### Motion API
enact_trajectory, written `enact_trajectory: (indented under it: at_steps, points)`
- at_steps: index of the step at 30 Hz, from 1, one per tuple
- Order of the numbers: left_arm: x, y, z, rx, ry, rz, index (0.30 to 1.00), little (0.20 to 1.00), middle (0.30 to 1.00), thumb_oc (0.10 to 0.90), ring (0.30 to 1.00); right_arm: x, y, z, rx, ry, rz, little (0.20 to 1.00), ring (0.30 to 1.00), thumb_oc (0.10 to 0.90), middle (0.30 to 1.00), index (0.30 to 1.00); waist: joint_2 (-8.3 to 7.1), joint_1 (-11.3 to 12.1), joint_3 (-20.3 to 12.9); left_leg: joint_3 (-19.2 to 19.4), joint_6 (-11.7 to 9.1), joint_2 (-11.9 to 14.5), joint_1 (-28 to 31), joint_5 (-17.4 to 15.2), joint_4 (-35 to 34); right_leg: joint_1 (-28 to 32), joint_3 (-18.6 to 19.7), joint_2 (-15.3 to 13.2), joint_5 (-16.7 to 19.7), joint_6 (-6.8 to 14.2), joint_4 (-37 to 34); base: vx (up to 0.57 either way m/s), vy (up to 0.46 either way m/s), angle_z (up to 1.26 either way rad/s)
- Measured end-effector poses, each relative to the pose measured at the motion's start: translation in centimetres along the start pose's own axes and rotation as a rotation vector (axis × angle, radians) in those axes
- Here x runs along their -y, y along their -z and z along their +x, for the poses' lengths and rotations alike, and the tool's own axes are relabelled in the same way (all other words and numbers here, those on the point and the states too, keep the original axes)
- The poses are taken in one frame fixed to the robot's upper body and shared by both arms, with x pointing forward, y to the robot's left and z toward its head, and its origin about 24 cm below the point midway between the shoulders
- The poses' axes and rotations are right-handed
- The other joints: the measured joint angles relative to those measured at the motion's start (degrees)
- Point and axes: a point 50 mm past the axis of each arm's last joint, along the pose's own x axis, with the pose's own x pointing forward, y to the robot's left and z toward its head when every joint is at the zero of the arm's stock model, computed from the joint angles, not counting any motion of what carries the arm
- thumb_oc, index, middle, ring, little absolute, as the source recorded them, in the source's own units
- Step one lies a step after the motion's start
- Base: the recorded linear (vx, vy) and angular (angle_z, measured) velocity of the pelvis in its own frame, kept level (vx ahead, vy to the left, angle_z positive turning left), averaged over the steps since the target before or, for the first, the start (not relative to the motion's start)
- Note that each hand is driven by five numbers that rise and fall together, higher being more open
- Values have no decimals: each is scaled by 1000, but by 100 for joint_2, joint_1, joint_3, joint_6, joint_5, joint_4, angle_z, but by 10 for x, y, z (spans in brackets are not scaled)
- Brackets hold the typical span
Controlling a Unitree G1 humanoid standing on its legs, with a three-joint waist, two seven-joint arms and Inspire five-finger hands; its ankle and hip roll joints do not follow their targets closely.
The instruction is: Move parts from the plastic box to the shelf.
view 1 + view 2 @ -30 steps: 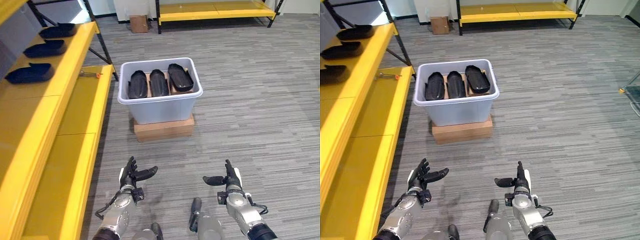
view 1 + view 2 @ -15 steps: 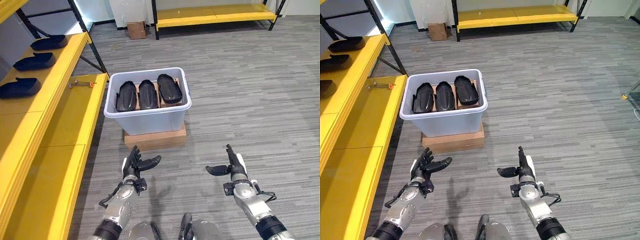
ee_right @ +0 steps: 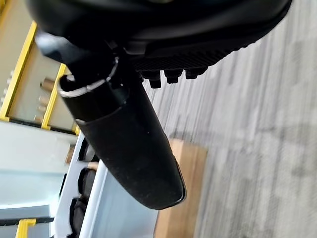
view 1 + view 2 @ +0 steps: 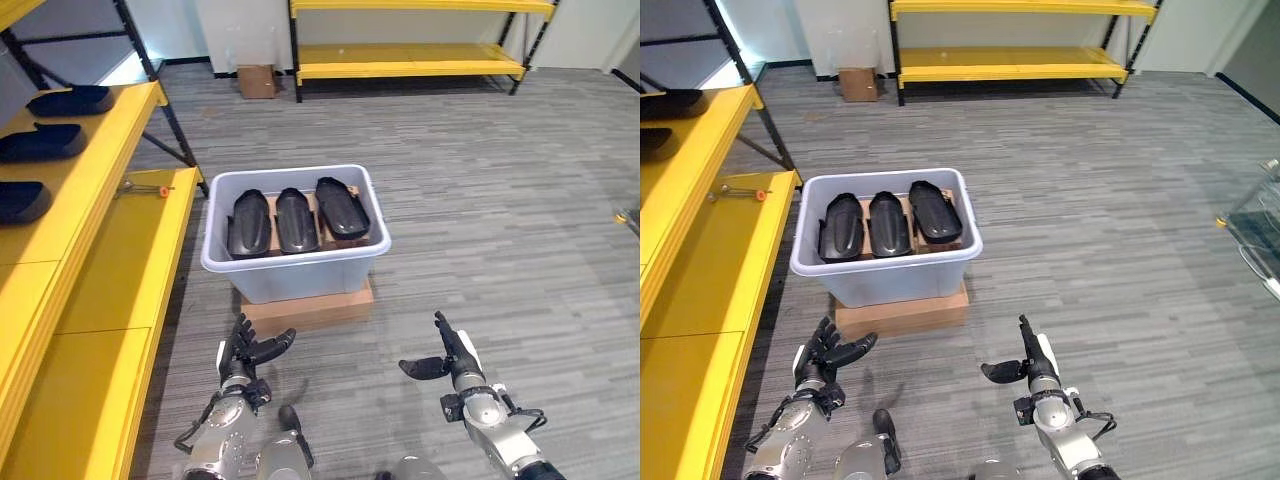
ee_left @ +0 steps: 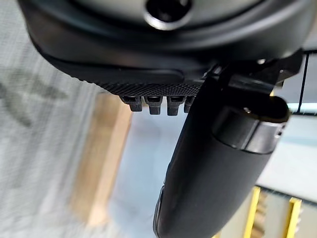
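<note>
A pale grey plastic box [image 4: 297, 270] stands on a flat cardboard box [image 4: 306, 308] on the floor ahead of me. Three black shoe-shaped parts lie side by side in it: left part [image 4: 247, 222], middle part [image 4: 296, 219], right part [image 4: 341, 206]. The yellow shelf [image 4: 85, 190] runs along my left, with three more black parts [image 4: 42, 143] on its upper level. My left hand [image 4: 243, 356] and right hand [image 4: 450, 360] hover open and empty over the floor, short of the box. The box's wall [image 3: 114, 210] also appears in the right wrist view.
A small tool with an orange end [image 4: 146, 188] lies on the shelf's lower level. A second yellow rack [image 4: 405, 60] stands along the back wall with a small cardboard box [image 4: 257, 81] beside it. Grey carpet [image 4: 480, 220] stretches open to the right.
The whole picture has shifted as the camera moved, bringing more of the room to the right into view. Both hands stay open and empty.
</note>
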Motion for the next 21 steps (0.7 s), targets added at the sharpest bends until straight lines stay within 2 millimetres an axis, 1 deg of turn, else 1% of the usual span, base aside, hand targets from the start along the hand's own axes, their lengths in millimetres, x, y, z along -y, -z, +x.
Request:
enact_trajectory:
  at_steps: [1,2,3,4,6,7,8,9,10,11,12,13,14,15,16,17,18,20,21]
  points:
    - [0,-2,0,10,6,16,1000,1000,1000,900,1000,-1,-5,0,20,13,35,1000,1000,900,1000,1000,-2,1,-1,2,79,-81,-10,-76,118,-42,-34,-124,62,38,106,292,286,37]
    - [0,-5,0,25,20,27,1000,1000,1000,900,1000,-3,-13,1,59,31,80,1000,1000,900,1000,1000,-9,2,-1,39,228,-210,34,-146,202,-50,-44,-295,142,68,282,296,313,21]
    - [-1,-10,1,41,29,44,1000,1000,1000,900,1000,-6,-22,2,99,45,114,1000,1000,900,1000,1000,-14,80,-5,63,285,-334,86,-315,239,-59,-56,-408,346,175,415,301,327,6]
    - [-2,-11,1,47,30,62,1000,1000,1000,900,1000,-8,-26,3,115,58,135,1000,1000,900,1000,1000,-17,139,-6,110,307,-336,127,-352,238,-128,-58,-505,441,234,571,280,342,0]
    - [-2,-14,2,61,36,92,1000,1000,1000,900,1000,-11,-35,5,151,114,180,1000,1000,900,1000,1000,-32,154,-14,158,443,-547,385,-474,93,-239,-47,-778,947,420,1028,253,295,7]
    - [-3,-14,1,71,37,104,1000,1000,1000,900,1000,-12,-39,6,162,138,191,1000,1000,900,1000,1000,-21,150,-18,193,473,-631,536,-506,-115,-399,-11,-898,1253,536,1394,163,120,-2]
    - [-3,-16,-1,91,38,113,1000,1000,1000,900,1000,-12,-42,6,176,156,199,1000,1000,900,1000,1000,-11,164,-20,235,519,-687,647,-495,-310,-661,135,-952,1384,590,1797,142,83,-9]
    - [-4,-19,-2,108,40,117,1000,1000,1000,900,1000,-13,-44,6,186,169,202,1000,1000,900,1000,1000,-14,184,-22,260,541,-702,687,-479,-397,-828,216,-919,1362,619,2095,110,34,-10]
    - [-4,-23,-2,125,45,120,1000,1000,1000,900,1000,-12,-45,5,193,182,208,1000,1000,900,1000,1000,-13,180,-22,252,583,-715,724,-507,-461,-1000,225,-836,1285,653,2235,79,-14,-13]
    - [-5,-31,-6,177,58,121,1000,1000,1000,900,1000,-11,-50,3,222,214,220,1000,1000,900,1000,1000,5,140,-28,299,618,-744,812,-455,-676,-1219,191,-620,941,638,2199,81,-27,-15]
    - [-3,-38,-7,212,69,118,1000,1000,1000,900,1000,-8,-53,2,242,246,214,1000,1000,900,1000,1000,22,128,-19,323,625,-755,846,-455,-760,-1355,71,-549,790,553,2007,14,-73,-28]
    - [1,-49,-10,271,86,108,1000,1000,1000,900,1000,-2,-59,1,278,292,215,1000,1000,900,1000,1000,86,116,7,357,626,-764,885,-463,-908,-1484,-184,-472,621,431,1553,9,-77,-28]
    - [5,-63,-13,359,103,110,1000,1000,1000,900,1000,6,-67,-1,333,359,206,1000,1000,900,1000,1000,168,44,35,402,645,-761,876,-376,-986,-1590,-401,-385,636,388,834,73,-119,-20]
    - [9,-76,-16,447,114,118,1000,1000,1000,900,1000,13,-72,-2,371,423,204,1000,1000,900,1000,1000,197,-48,46,412,653,-774,869,-370,-1009,-1692,-434,-356,762,348,372,162,-116,-5]
    - [14,-89,-19,538,114,122,1000,1000,1000,900,1000,22,-74,-4,398,496,189,1000,1000,900,1000,1000,199,-127,47,391,605,-815,934,-411,-1065,-1821,-398,-375,907,405,-58,217,-167,7]
    - [18,-102,-22,611,109,110,1000,1000,1000,900,1000,30,-79,-7,428,549,185,1000,1000,900,1000,1000,206,-217,50,388,633,-841,956,-394,-1075,-1848,-376,-391,1111,503,-485,252,-197,2]
    - [22,-112,-25,679,104,90,1000,1000,1000,900,1000,38,-84,-10,458,605,183,1000,1000,900,1000,1000,209,-256,53,363,541,-874,992,-468,-1088,-1966,-342,-450,1365,572,-747,261,-205,10]
    - [30,-129,-28,763,98,45,1000,1000,1000,900,1000,52,-95,-17,512,740,227,1000,1000,900,1000,1000,200,-477,52,211,532,-993,1009,-516,-1089,-2041,-159,-616,1892,729,-1317,219,-174,29]
    - [33,-133,-29,782,99,33,1000,1000,1000,900,1000,59,-97,-20,527,814,248,1000,1000,900,1000,1000,198,-503,53,204,547,-1050,1085,-532,-1089,-2010,-88,-655,2140,739,-1617,260,-227,24]
